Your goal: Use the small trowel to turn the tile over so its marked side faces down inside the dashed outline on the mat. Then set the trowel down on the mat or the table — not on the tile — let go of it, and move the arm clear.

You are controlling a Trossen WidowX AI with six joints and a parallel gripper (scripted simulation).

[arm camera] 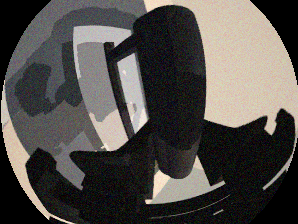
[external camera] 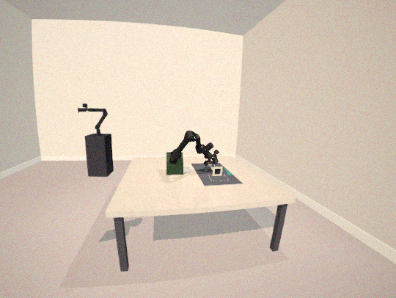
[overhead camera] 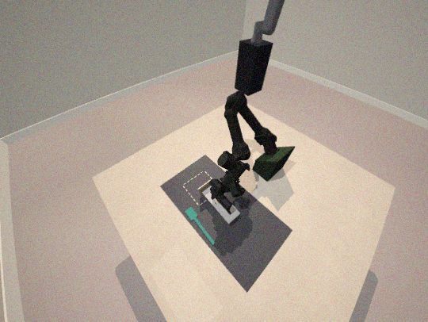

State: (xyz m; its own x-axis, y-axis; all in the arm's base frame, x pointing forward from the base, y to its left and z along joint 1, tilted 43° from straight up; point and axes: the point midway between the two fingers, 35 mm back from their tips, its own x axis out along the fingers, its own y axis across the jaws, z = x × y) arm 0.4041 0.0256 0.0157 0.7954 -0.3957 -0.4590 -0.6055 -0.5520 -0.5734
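The tile point(overhead camera: 205, 185) point(external camera: 217, 171) stands up on edge at the near side of the dashed outline point(overhead camera: 194, 178). Its cream face with the dark square shows in the exterior view and faces the outline side; the top view shows only its edge. The trowel point(overhead camera: 234, 216) point(arm camera: 90, 60) has a long pale grey blade under a thick black handle. The blade's far end is close against the tile; whether they touch is unclear. My gripper point(overhead camera: 223, 195) point(external camera: 210, 162) point(arm camera: 168, 119) is shut on the trowel's handle, low over the mat. The arm partly hides the blade.
A teal spatula-like tool point(overhead camera: 204, 231) point(external camera: 227, 172) lies on the dark mat point(overhead camera: 254, 254) beside the trowel. The green arm base point(overhead camera: 273, 162) point(external camera: 174, 165) stands on the table point(overhead camera: 337, 206) beside the mat. A second arm on a black pedestal point(external camera: 99, 154) stands off the table.
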